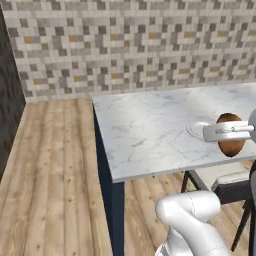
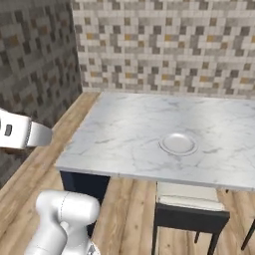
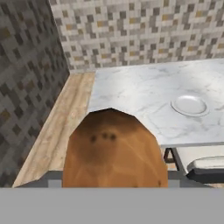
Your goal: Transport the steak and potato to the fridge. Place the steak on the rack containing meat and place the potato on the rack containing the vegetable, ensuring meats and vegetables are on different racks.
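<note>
A brown potato (image 3: 113, 148) sits between the jaws of my gripper (image 3: 113, 180) and hides most of the fingers. In the left base view the potato (image 1: 231, 148) hangs at the right edge, above the near side of the marble table (image 1: 150, 135), with the gripper (image 1: 234, 131) shut across it. The steak and the fridge are out of view.
An empty white plate (image 2: 178, 144) lies on the marble table (image 2: 124, 129), also seen as the plate (image 3: 190, 105). A dark chair with a pale seat (image 2: 191, 204) stands at the table's near edge. A tiled wall runs behind, a dark wall on the left, with wooden floor between.
</note>
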